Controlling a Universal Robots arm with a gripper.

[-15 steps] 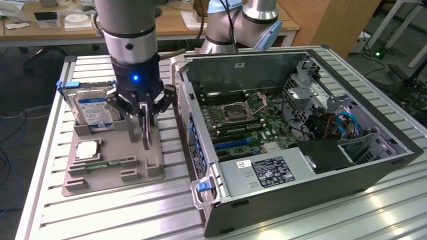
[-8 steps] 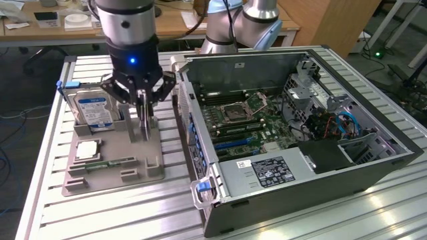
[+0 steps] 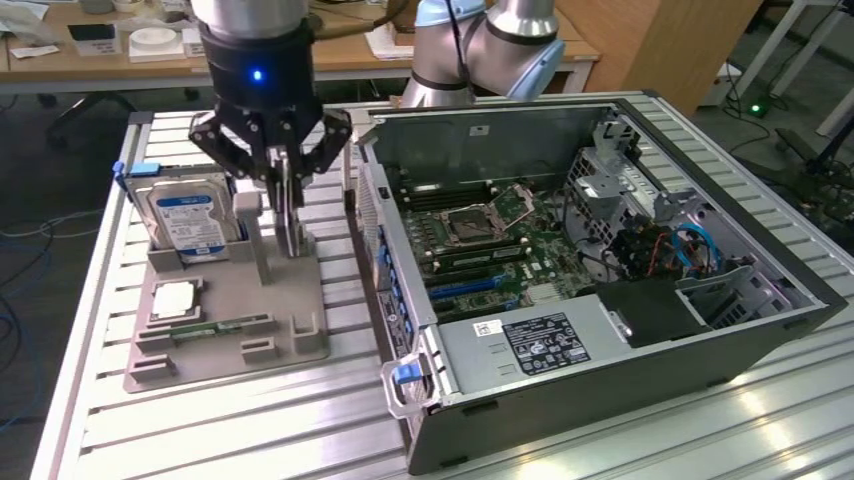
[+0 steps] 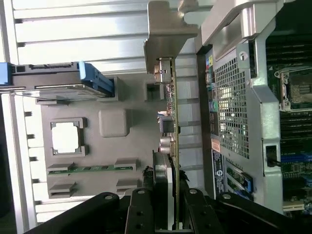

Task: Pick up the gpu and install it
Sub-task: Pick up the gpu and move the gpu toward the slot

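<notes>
The gpu [image 3: 290, 225] stands edge-on as a thin blade in the grey holder tray [image 3: 287, 320], between the hard drive and the open computer case. In the wrist view the gpu [image 4: 170, 122] runs as a slim green card with a silver end bracket and a black cooler near the fingers. My gripper [image 3: 284, 185] hangs straight above it, its black fingers closed on the card's upper edge. In the wrist view the gripper [image 4: 168, 214] clamps the card from both faces. Whether the card's lower edge has left the tray I cannot tell.
A silver hard drive [image 3: 194, 220] stands upright at the tray's far end. A processor chip [image 3: 174, 298] and a memory stick [image 3: 220, 328] lie in the tray. The open computer case [image 3: 747, 330] with its motherboard [image 3: 481, 240] sits on the exterior view's right, close beside the tray.
</notes>
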